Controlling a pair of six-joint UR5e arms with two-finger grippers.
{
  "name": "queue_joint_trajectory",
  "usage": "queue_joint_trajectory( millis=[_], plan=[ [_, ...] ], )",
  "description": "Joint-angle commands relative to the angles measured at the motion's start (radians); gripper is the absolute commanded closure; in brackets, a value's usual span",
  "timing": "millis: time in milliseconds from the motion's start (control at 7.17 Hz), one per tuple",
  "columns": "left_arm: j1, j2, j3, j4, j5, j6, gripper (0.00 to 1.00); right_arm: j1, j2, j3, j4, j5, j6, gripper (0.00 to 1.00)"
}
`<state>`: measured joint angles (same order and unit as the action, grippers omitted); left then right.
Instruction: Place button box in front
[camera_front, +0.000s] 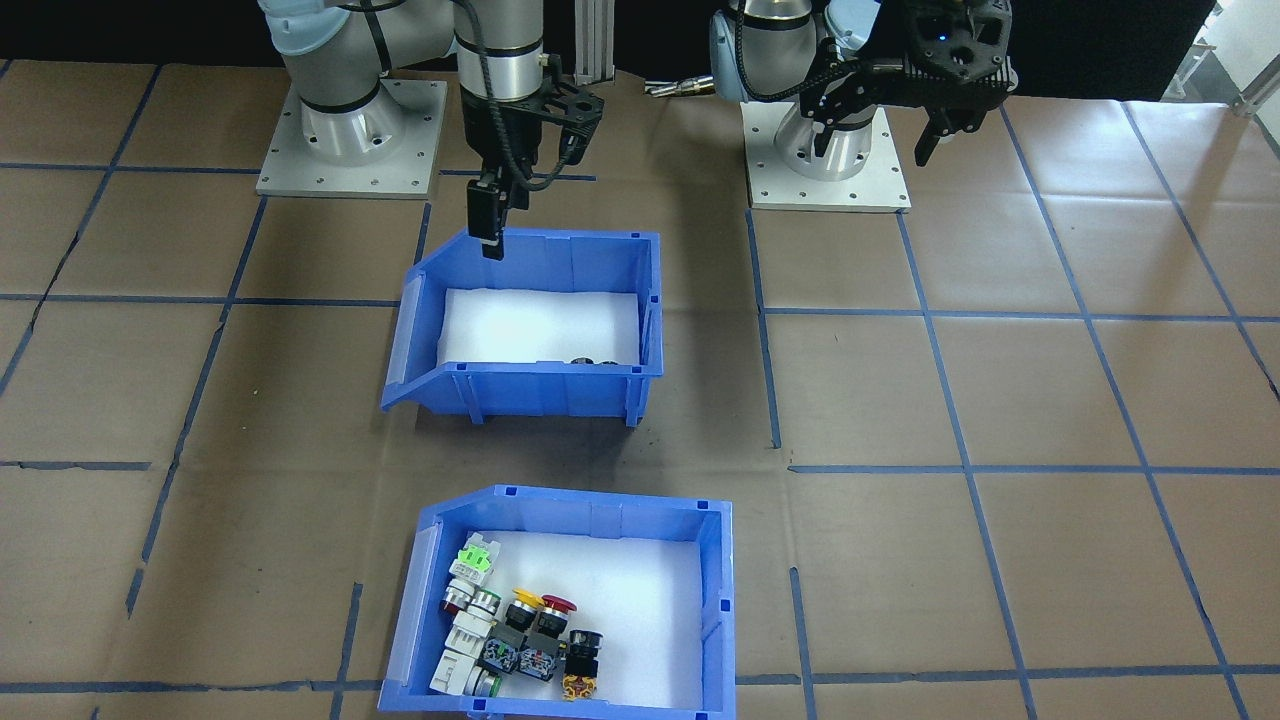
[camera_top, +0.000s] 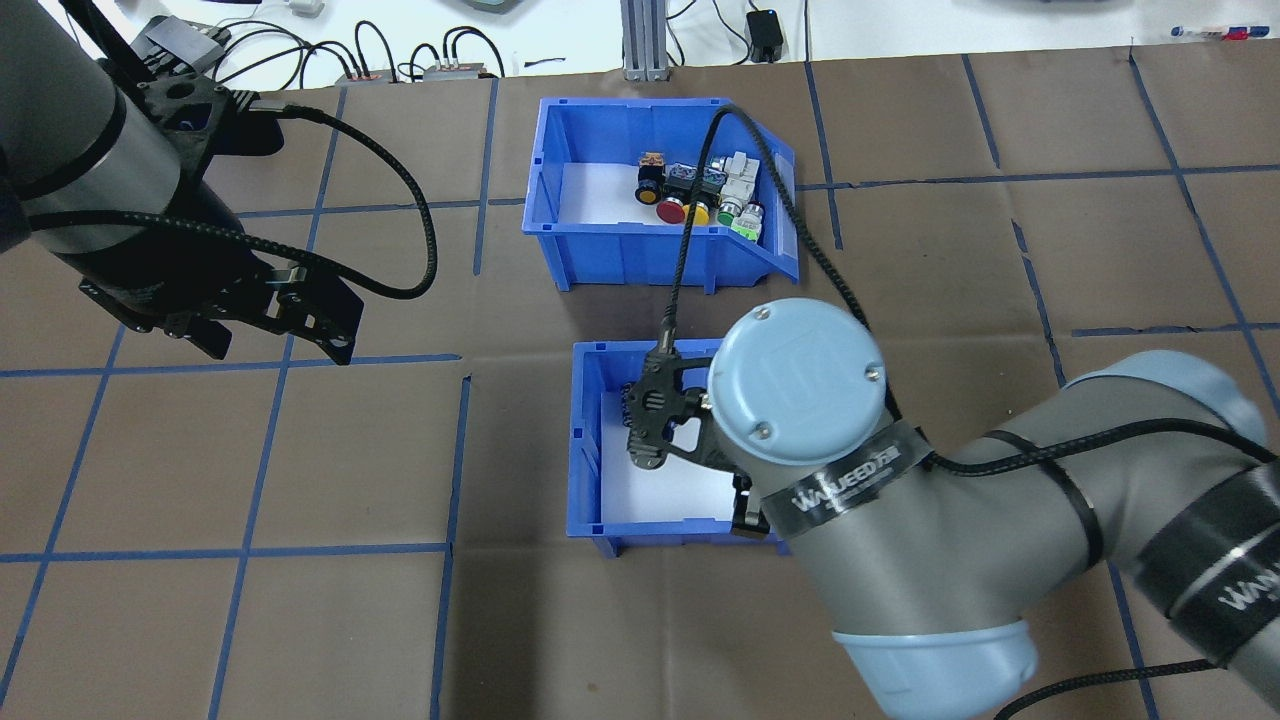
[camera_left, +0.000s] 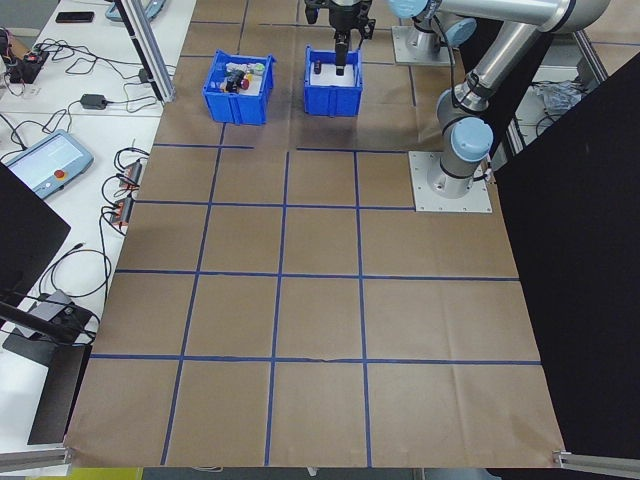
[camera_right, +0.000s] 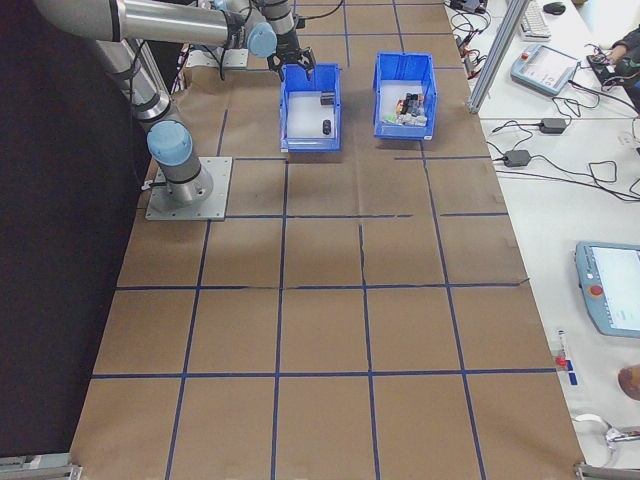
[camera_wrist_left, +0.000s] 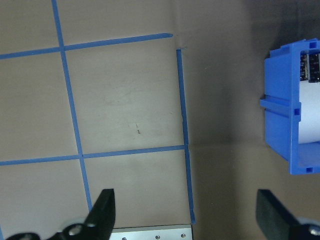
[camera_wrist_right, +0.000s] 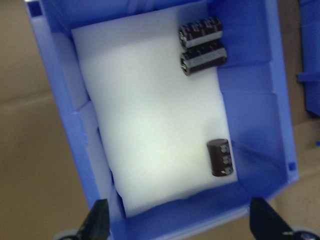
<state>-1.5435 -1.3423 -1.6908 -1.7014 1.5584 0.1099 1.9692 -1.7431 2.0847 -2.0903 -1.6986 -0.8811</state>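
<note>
- Overhead exterior: button box (camera_top: 655, 190) sat untouched at the far side.
- Right gripper (camera_front: 492, 225) hovered spread wide over the capacitor bin (camera_front: 530, 325).
- Left gripper (camera_top: 262, 325) idle, wide apart.
- Judged: barely started.

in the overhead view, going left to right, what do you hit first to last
left gripper → button box and, nearer the robot, the other blue bin, with the right gripper over it → right arm's grey elbow
</note>
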Motion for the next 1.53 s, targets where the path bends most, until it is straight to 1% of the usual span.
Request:
queue_joint_trajectory(
  millis=[0,140,279,419,558,698,837,1116,1256,1395],
  plan=[
    [0.0,-0.032,0.02,-0.009,-0.026,-0.004,0.0,-0.195,-0.042,-0.099,0.126,0.002,0.063,0.0],
    [0.0,-0.04,0.02,0.0,0.035,-0.004,0.0,-0.278,-0.036,-0.188,0.235,0.054,0.082,0.0],
    [0.0,-0.078,0.032,0.005,0.073,0.007,0.0,-0.361,-0.014,-0.262,0.293,0.086,0.126,0.0],
    [0.0,-0.101,0.063,0.002,0.063,0.007,0.0,-0.415,0.025,-0.294,0.3,0.088,0.208,0.0],
    [-0.001,-0.11,0.075,0.002,0.06,0.005,0.0,-0.438,0.054,-0.326,0.302,0.108,0.308,0.0],
    [-0.001,-0.116,0.079,0.005,0.057,0.001,0.0,-0.44,0.088,-0.371,0.311,0.109,0.429,0.0],
    [-0.001,-0.127,0.08,0.011,0.043,-0.003,0.0,-0.44,0.144,-0.424,0.359,0.109,0.593,0.0],
    [-0.001,-0.13,0.08,0.028,0.045,0.004,0.0,-0.438,0.209,-0.533,0.471,0.111,0.846,0.0],
    [-0.001,-0.13,0.08,0.035,0.045,0.004,0.0,-0.437,0.217,-0.541,0.495,0.109,0.885,0.0],
    [-0.001,-0.124,0.079,0.034,0.048,-0.002,0.0,-0.435,0.211,-0.537,0.496,0.111,0.89,0.0]
  ],
)
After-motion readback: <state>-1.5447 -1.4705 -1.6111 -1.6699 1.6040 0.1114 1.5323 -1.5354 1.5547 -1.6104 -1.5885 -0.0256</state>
